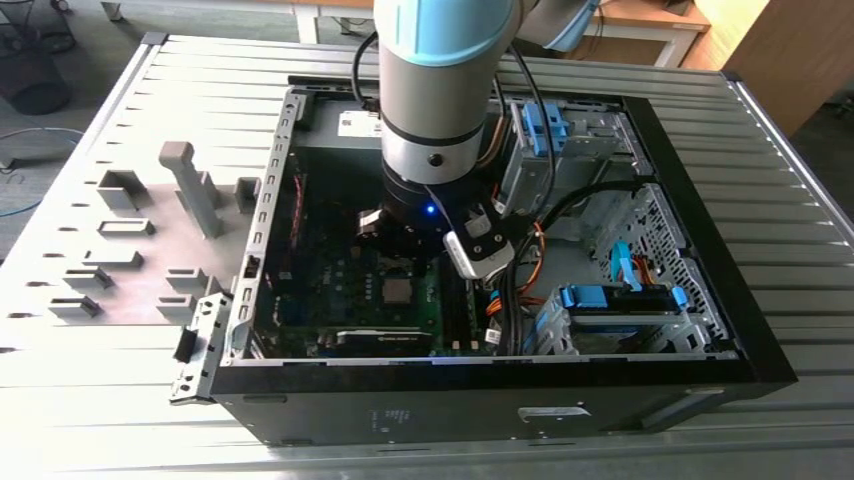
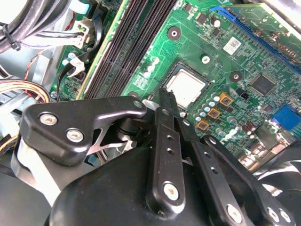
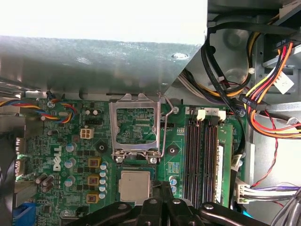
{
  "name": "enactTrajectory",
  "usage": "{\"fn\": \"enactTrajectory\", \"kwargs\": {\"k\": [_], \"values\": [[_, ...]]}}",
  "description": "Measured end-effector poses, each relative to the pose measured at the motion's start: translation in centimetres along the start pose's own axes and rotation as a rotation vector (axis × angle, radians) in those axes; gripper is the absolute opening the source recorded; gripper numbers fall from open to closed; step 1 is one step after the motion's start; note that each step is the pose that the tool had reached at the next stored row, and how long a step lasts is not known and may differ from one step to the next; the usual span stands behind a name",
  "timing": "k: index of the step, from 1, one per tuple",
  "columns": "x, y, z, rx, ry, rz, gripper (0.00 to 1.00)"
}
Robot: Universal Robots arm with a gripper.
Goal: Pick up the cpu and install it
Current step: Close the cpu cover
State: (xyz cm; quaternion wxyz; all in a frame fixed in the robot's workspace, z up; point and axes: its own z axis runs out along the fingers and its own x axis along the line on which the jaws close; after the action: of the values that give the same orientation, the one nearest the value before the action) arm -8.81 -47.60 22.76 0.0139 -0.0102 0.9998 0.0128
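Beneath everything in the exterior view, a slatted metal surface (image 1: 801, 230). On it, lying on its side with the panel off, a black computer case (image 1: 534, 385). At the exterior view's left of the case, a cluster of matte grey holder blocks (image 1: 194, 190), upright on the surface and well apart from the work.

Down into the open case from above, the arm (image 1: 434, 90), grey and pale blue, with a small white unit (image 1: 474, 255) mounted at its wrist.

Across the floor of the case, the green motherboard (image 3: 56, 136), with black memory slots (image 3: 210, 160) running alongside the socket. Just beside the socket, tipped up and standing open, the metal socket frame (image 3: 135, 125), its wire lever (image 3: 164, 127) raised along one side.

In the socket, flat and with the silvery top facing up, the cpu (image 3: 135, 185); same cpu (image 2: 187, 88) in the second wrist view, and cpu (image 1: 396, 291) in the exterior view too, just beneath the arm's end.

Close over one edge of the cpu, the black claw (image 3: 162, 187), also claw (image 2: 168, 98) in the second wrist view. Fingers pressed together, pinching nothing. Cannot tell whether the tips touch the chip.
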Motion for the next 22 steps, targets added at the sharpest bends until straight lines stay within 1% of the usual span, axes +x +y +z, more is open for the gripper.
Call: {"fn": "enactTrajectory", "kwargs": {"k": [5, 9, 14, 18, 20, 22], "values": [[-0.01, 0.03, -0.02, 0.0002, 0.0002, 0.000, 0.11], [-0.09, 0.20, 0.04, -0.0016, 0.0000, -0.001, 0.11], [-0.66, 0.57, 0.27, -0.0016, 0.0001, -0.002, 0.11], [-0.78, 0.73, 0.44, -0.0024, 0.0002, -0.013, 0.11], [-0.80, 0.74, 0.45, -0.0051, 0.0006, -0.023, 0.11], [-0.82, 0.76, 0.46, -0.0112, 0.0007, -0.032, 0.11]]}}
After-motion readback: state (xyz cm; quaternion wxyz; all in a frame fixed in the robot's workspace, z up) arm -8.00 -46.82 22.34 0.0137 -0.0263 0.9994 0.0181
